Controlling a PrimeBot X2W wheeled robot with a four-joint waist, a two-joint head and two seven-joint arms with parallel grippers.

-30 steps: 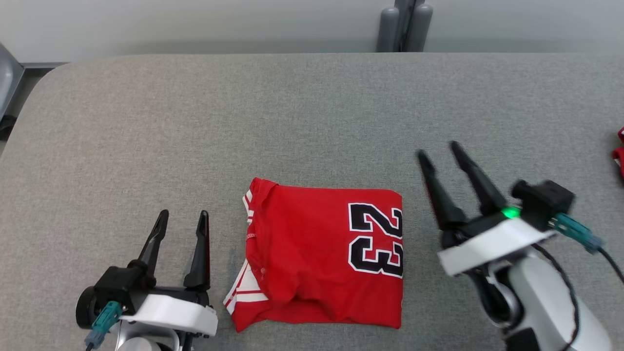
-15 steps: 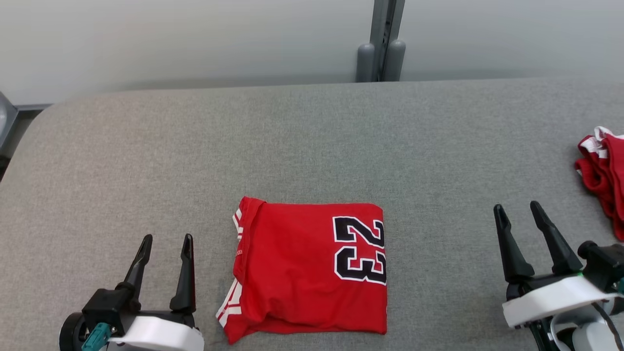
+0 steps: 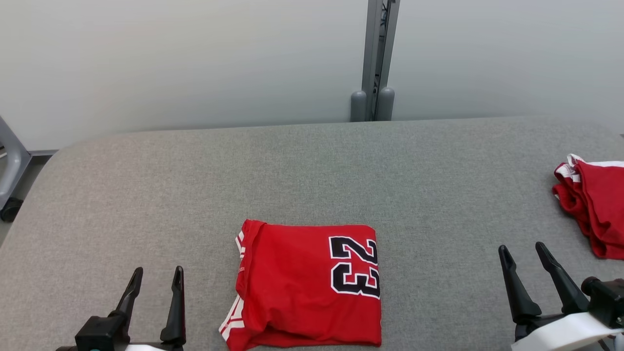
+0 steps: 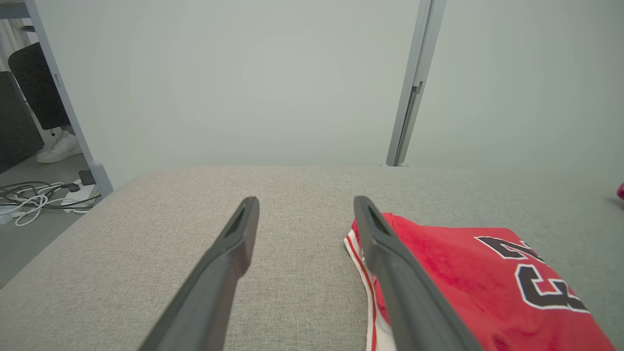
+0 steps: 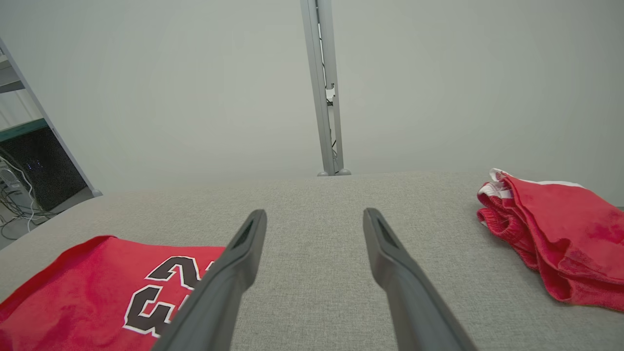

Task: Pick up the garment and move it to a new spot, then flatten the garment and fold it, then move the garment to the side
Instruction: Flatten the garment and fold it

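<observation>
**Folded garment (image 3: 307, 285) at rest on table (image 3: 292, 165); left gripper (image 3: 159, 269) and right gripper (image 3: 521, 246) both empty**

Garment: red, folded into a rough rectangle and lying flat on the grey fabric-covered table. In the head view it is at the near middle of the table. A black "23" with a white outline is on its right half, turned sideways. White-striped trim shows along its left edge and at the near left corner. The near edge bulges slightly, and the other edges are fairly straight.

Left gripper: low at the left of the head view, fingers pointing away from the robot. The two fingers are spread with a clear gap, and bare table shows between them in the left wrist view. Nothing is held. It is just beside the garment's left edge, with a strip of table between the two.

Right gripper: low at the right of the head view, fingers likewise parted and holding nothing. The right wrist view shows only table surface between them. It is well apart from the garment's right edge.

Other items: a second red garment (image 3: 592, 209) with white trim lies crumpled at the table's right edge, beyond the right gripper and touching neither gripper. A metal post (image 3: 378, 58) stands against the pale wall (image 3: 170, 63) behind the table. In the left wrist view, cables (image 4: 34, 200) and a white shoe (image 4: 58, 148) are on the floor past the table's left end.
</observation>
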